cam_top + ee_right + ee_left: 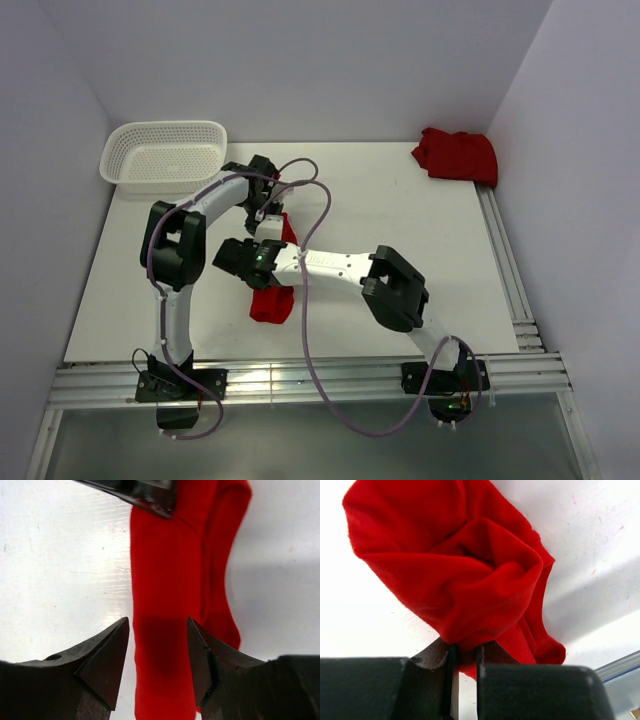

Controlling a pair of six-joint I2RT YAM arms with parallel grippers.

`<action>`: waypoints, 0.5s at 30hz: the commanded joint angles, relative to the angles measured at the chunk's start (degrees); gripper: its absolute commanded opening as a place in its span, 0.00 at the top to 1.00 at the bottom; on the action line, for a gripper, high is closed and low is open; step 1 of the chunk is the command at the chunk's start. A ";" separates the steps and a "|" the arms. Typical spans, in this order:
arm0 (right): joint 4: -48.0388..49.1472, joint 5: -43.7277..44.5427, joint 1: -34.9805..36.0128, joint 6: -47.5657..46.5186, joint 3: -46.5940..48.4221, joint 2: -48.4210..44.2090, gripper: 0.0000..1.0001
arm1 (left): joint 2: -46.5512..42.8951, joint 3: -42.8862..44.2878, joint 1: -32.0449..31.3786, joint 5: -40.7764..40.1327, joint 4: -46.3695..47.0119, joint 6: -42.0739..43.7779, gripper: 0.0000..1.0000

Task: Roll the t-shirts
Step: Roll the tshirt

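Red t-shirt [272,303] mid-worktop [400,210], soft creased cloth gathered into a narrow strip, long axis running near to far. Left fingers [437,652] pinch its far end. Right fingers [107,650] half open, one on either side of the strip. Second t-shirt [457,155] bunched in the far right corner.
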 commanded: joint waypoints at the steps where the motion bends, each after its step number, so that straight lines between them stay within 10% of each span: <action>1: -3.53 2.46 0.56 -2.58 5.88 3.14 0.43 | 1.44 0.85 -0.50 -6.44 -2.15 1.19 1.00; 15: -5.22 -0.79 0.56 -1.01 5.74 8.87 0.43 | 3.11 2.26 -1.12 -6.44 -2.41 -0.83 0.90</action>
